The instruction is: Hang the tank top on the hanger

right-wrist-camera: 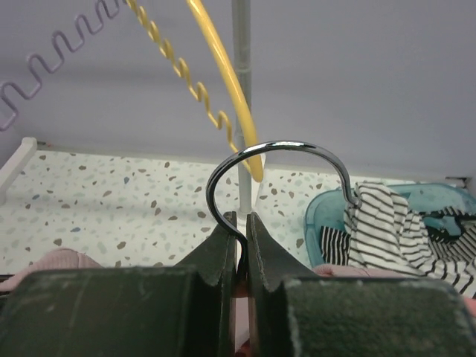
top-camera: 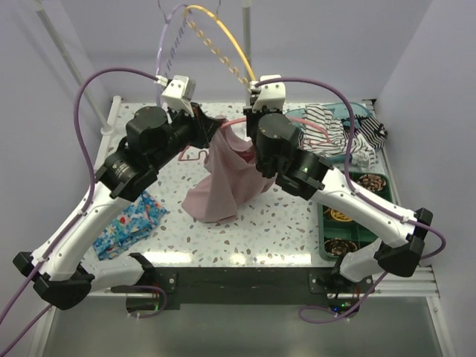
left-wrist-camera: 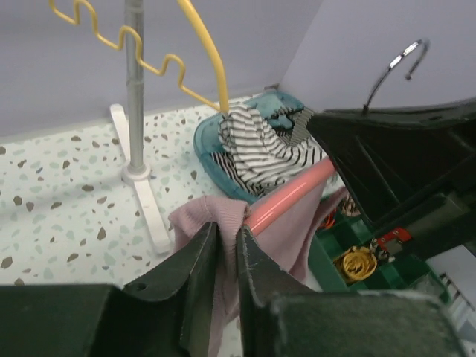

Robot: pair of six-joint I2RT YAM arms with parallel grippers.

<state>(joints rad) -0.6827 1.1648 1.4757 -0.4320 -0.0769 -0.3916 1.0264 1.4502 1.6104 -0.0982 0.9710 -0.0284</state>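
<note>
The dusty-pink tank top [top-camera: 223, 178] hangs in the air over the table middle, draped from the coral-pink hanger [top-camera: 236, 120]. My left gripper [top-camera: 202, 126] is shut on a fold of the tank top [left-wrist-camera: 216, 216], right beside the hanger's pink arm [left-wrist-camera: 290, 197]. My right gripper [top-camera: 256, 119] is shut on the hanger's metal hook [right-wrist-camera: 279, 149] at its stem, holding the hanger up; the hook curves above the fingertips [right-wrist-camera: 223, 230]. Most of the hanger's hoop is hidden by the fabric and the arms.
A teal basket [top-camera: 357, 111] with a black-and-white striped garment [top-camera: 335, 130] sits at the back right. A green compartment tray [top-camera: 357, 216] is at the right. A blue floral cloth [top-camera: 126, 223] lies at the left. A yellow hanger [top-camera: 219, 33] and lilac hanger [top-camera: 171, 30] hang on the rack [left-wrist-camera: 134, 89] behind.
</note>
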